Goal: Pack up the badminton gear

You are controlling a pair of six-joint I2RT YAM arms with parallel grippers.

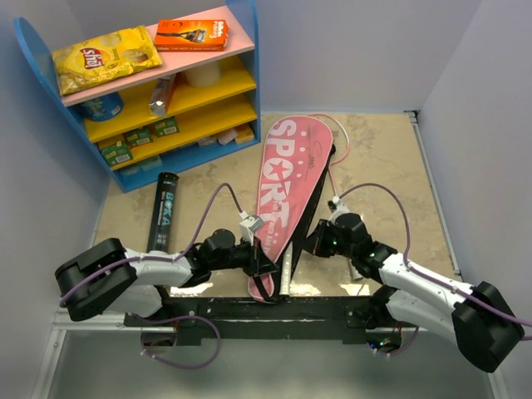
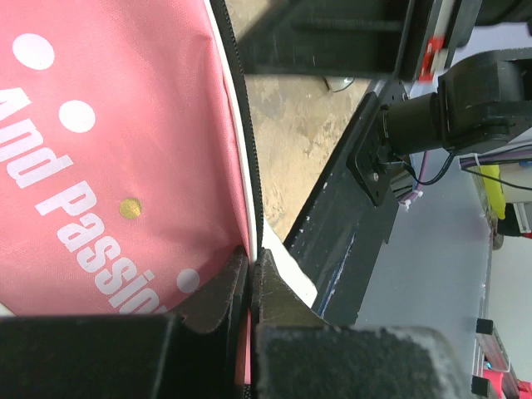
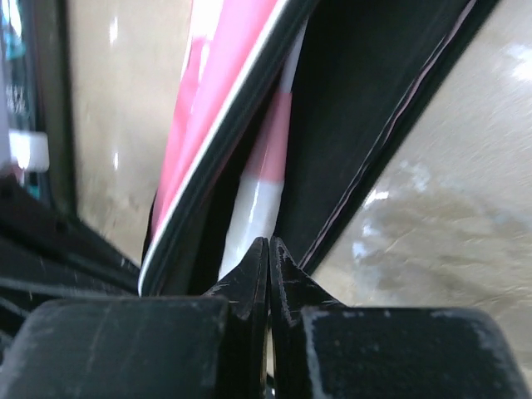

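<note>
The pink "SPORT" racket cover lies lengthwise mid-table, its near end lifted. My left gripper is shut on its zipper edge, seen close in the left wrist view beside the pink fabric. My right gripper is shut and empty, near the cover's opening. The racket's white-and-pink handle lies inside the opening just past my right fingertips. A thin racket frame loop peeks out at the cover's far right. The black tube lies to the left. No shuttlecocks show.
A blue shelf unit stands at the back left with a yellow chip bag and an orange box on top. Grey walls close in on both sides. A black rail runs along the near edge.
</note>
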